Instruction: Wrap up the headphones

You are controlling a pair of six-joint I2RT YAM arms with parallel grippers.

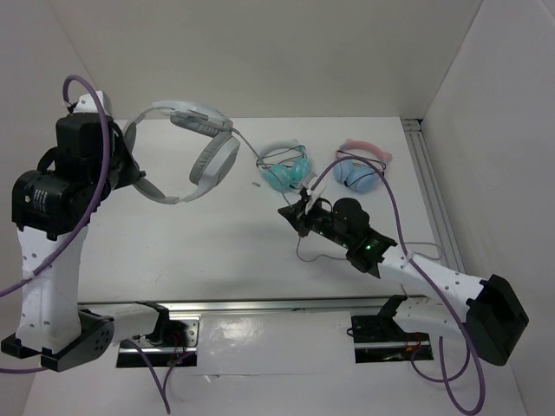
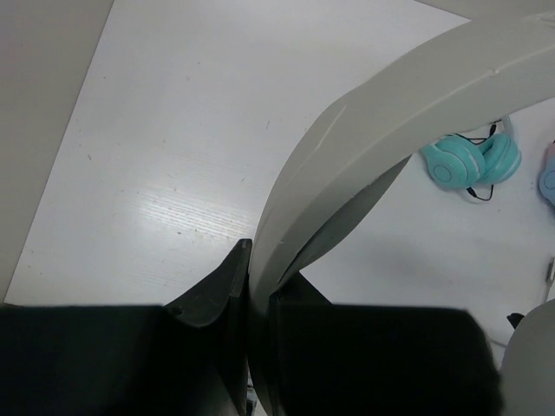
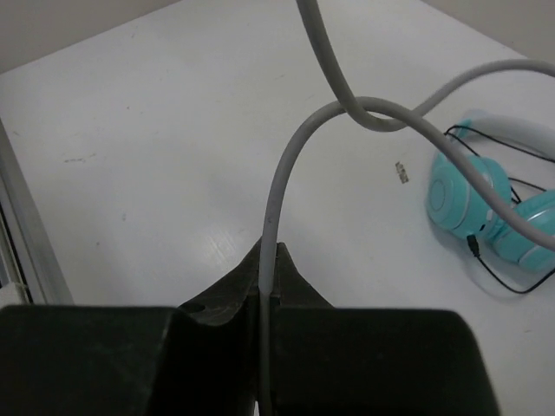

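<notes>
The large light-grey headphones point(image 1: 204, 147) hang in the air over the table's back left. My left gripper point(image 1: 139, 180) is shut on their wide headband point(image 2: 364, 113), which passes between my left gripper point(image 2: 258, 269) jaws in the left wrist view. The thin grey cable point(image 1: 250, 149) runs from the ear cup toward the table's middle. My right gripper point(image 1: 300, 213) is shut on that cable point(image 3: 282, 182), which rises from my right gripper point(image 3: 269, 260) jaws and crosses itself in a loop just beyond them. A slack part of the cable lies on the table under the right arm.
Smaller teal headphones point(image 1: 286, 169) and pink-banded blue headphones point(image 1: 362, 165) lie at the back middle; the teal pair also shows in the left wrist view point(image 2: 473, 158) and the right wrist view point(image 3: 486, 204). A metal rail point(image 1: 429, 186) runs along the right edge.
</notes>
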